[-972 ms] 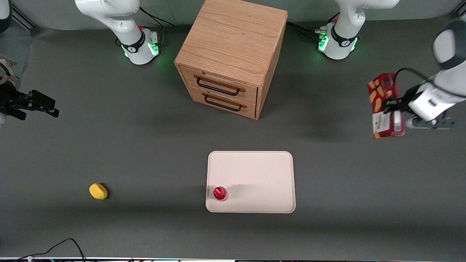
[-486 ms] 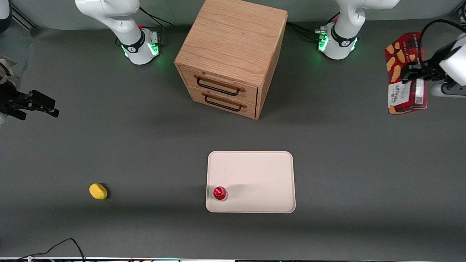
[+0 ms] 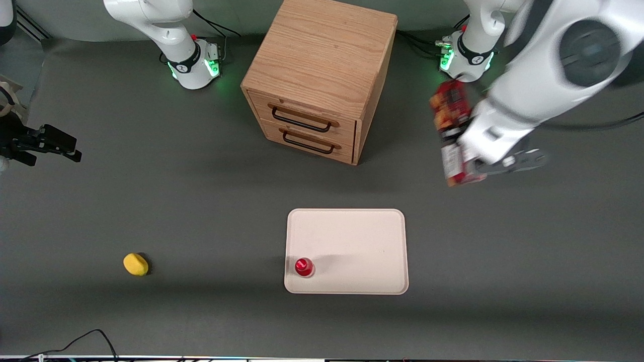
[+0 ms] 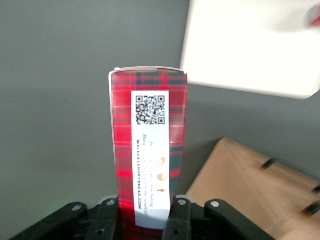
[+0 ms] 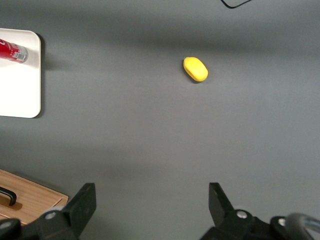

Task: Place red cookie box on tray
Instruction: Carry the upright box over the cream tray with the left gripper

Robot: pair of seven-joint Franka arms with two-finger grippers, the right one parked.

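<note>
Pincer (image 4: 142, 220) grips the red cookie box (image 3: 450, 133) aloft beside the cabinet (image 3: 322, 75).

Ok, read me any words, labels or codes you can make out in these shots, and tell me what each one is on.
"WALKERSSHORTBREAD.COM": white label on the red cookie box, held up off the table by the gripper, nearer the working arm's end than the cabinet.
QR code, same label: a code, not words.
Other label lines: too blurred to read.
Red-capped bottle on the tray: nothing legible.

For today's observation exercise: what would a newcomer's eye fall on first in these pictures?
The red cookie box, clamped in the left gripper and held in the air beside the wooden drawer cabinet. Next, the cream tray nearer the front camera, a small red-capped bottle standing on its corner.
</note>
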